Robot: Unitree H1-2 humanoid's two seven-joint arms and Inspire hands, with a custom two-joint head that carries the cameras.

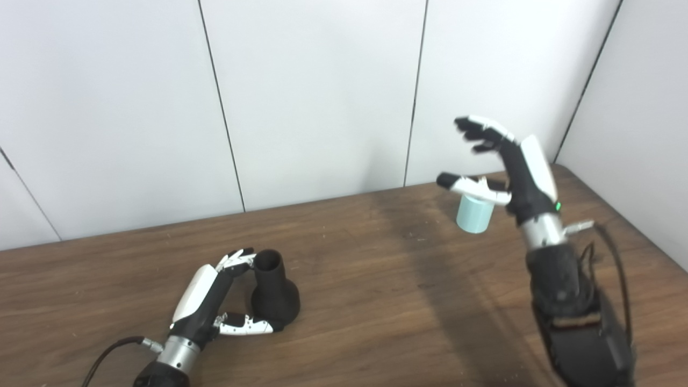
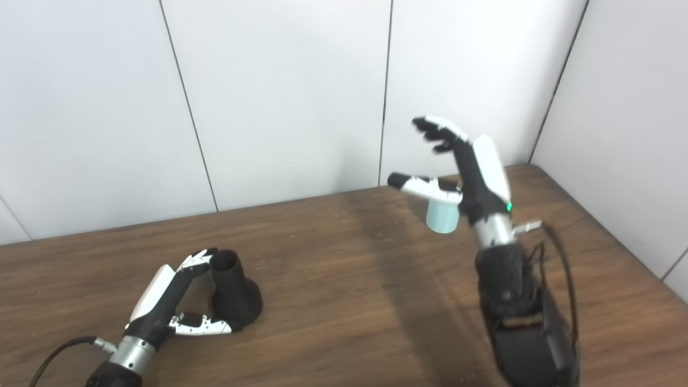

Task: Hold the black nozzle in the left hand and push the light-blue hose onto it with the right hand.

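The black nozzle (image 1: 277, 295) stands upright on the wooden table (image 1: 376, 279) at the front left, wide base down, open neck up. My left hand (image 1: 207, 301) is part shut on it from its left. Its fingertips (image 1: 236, 260) touch the neck rim and its thumb lies along the base; the nozzle rests on the table. The light-blue hose piece (image 1: 474, 215), a short cylinder, stands on the table at the back right. My right hand (image 1: 516, 166) is raised just over it, open and empty, with the thumb crossing in front of its top.
White wall panels (image 1: 322, 97) close the table's far side and right side. The table's right edge (image 1: 634, 220) runs close to my right arm, which has loose black cables (image 1: 618, 269) hanging off it. A dark shadow band crosses the table's middle.
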